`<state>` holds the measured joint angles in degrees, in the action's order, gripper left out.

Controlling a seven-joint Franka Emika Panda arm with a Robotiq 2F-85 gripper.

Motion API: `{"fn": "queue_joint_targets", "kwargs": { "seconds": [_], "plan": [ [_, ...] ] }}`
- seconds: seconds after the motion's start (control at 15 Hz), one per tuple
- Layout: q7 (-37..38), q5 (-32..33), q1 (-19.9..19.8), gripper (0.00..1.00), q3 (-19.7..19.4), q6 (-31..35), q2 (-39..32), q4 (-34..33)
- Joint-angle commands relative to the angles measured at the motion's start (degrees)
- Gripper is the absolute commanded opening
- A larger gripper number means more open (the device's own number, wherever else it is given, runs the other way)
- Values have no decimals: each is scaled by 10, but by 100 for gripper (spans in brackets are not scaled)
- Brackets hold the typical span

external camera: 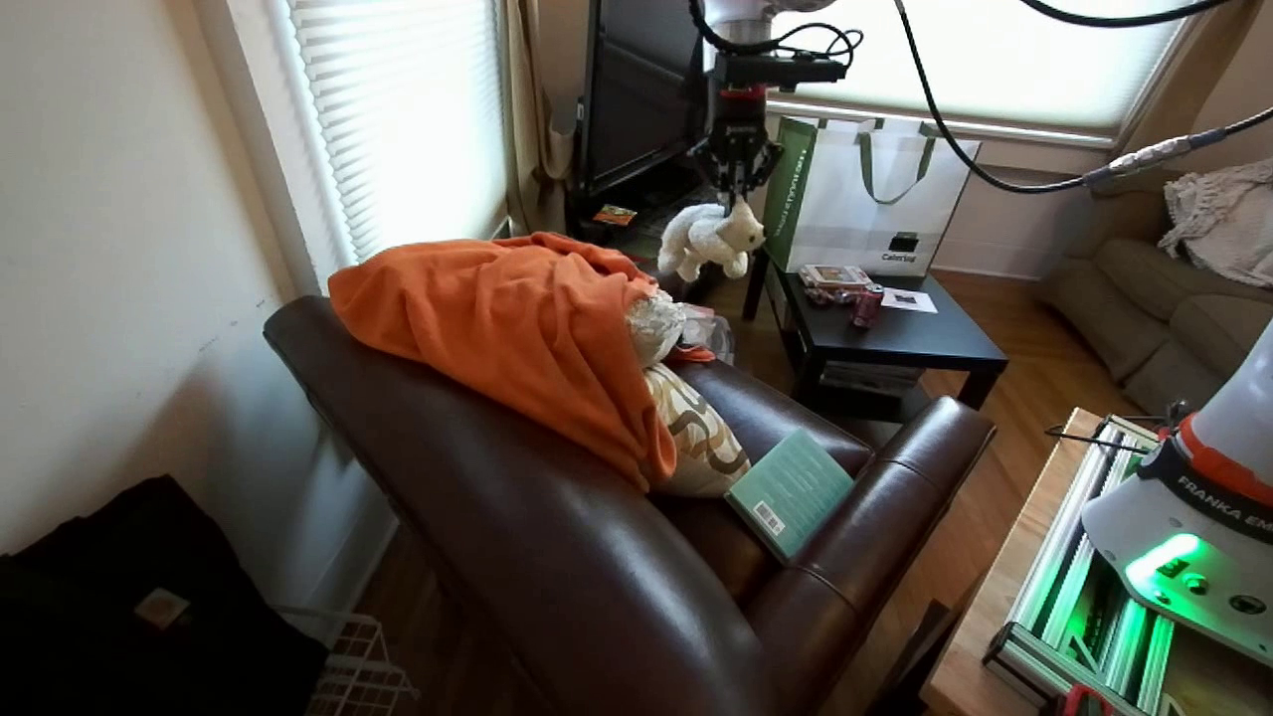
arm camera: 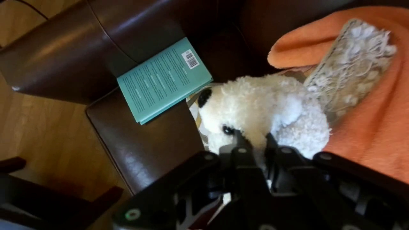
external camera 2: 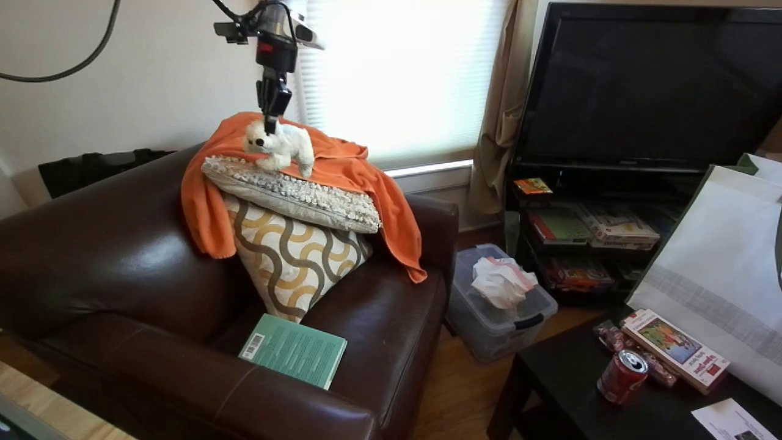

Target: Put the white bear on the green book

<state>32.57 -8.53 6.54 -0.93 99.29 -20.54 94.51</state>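
Gripper (external camera: 733, 200) points down, arm out over the armchair (external camera 2: 391, 311), pinching the white bear (external camera: 708, 239) by the head in midair. Green book (external camera 2: 296, 351) lies on the seat beside the armrest (external camera 2: 201, 370), well below the bear

White bear (arm camera: 265, 111) partly behind the fingers (arm camera: 244, 159)

White base (external camera: 1231, 565) at 4 o'clock in an exterior view has orange-red ring (external camera: 1211, 461), black band (external camera: 1221, 500) lettered "FRANKA EM", green light (external camera: 1164, 559); black gripper (external camera: 734, 202) near 1, red collar (external camera: 744, 92); grey screws (arm camera: 242, 150) between 4 and 6, wrist view.
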Motion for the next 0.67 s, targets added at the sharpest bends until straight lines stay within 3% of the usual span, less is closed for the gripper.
{"fn": "queue_joint_targets", "kwargs": {
  "seconds": [0.0,0.6],
  "plan": [
    [47,-28,-24,3,-21,86,48,143],
    [91,-140,-82,3,-55,355,27,439]
  ]
}}
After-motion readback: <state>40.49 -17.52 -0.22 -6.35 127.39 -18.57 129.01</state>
